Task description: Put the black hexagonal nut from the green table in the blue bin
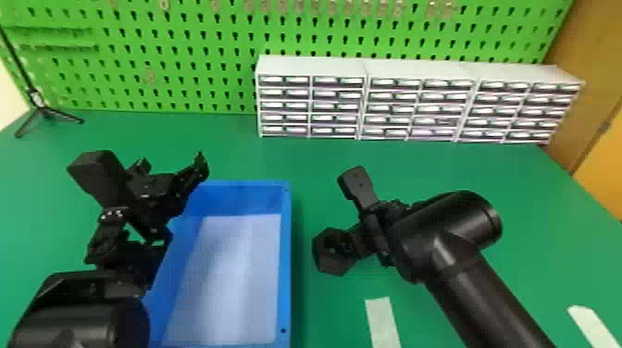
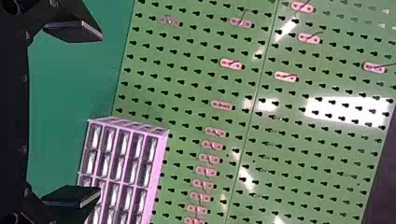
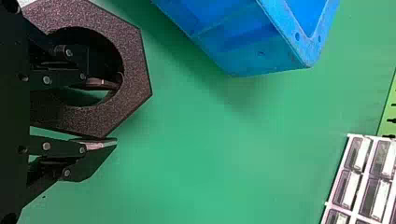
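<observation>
Grasping is the step in hand: the right gripper (image 3: 115,112) pinches one wall of the black hexagonal nut (image 1: 334,265) beside the blue bin (image 1: 286,259), seemingly still on the counter (image 1: 532,222). Next, clear the rim and release inside. The left gripper (image 2: 100,114) has fingers spread.

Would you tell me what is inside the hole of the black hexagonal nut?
One finger of the right gripper sits in the hole of the nut, and some green table shows past it. Whatever lies behind that finger and its linkage is covered.
</observation>
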